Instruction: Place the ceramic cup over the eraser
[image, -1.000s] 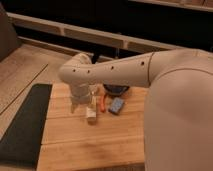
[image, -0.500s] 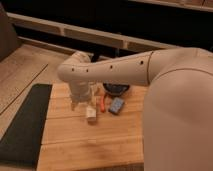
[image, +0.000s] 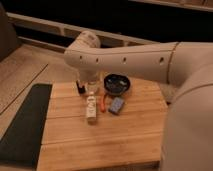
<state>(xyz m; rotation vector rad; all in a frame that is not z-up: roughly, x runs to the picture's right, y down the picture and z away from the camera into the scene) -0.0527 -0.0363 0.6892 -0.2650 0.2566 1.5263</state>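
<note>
My gripper (image: 86, 82) hangs down from the white arm's wrist over the back left part of the wooden board (image: 125, 135). The pale ceramic cup (image: 92, 86) sits right under the wrist, at the gripper. I cannot tell whether it is held. The small dark eraser (image: 79, 88) stands upright just left of the cup, close beside it. The arm hides the tops of both.
A wide dark bowl (image: 116, 83) stands at the back of the board. A flat blue block (image: 116, 105), a thin orange piece (image: 102, 103) and a long white oblong piece (image: 91, 107) lie in front. A black mat (image: 25, 125) lies left of the board.
The wrist has risen a little. The dark eraser now shows beside the cup. The other objects have not moved.
</note>
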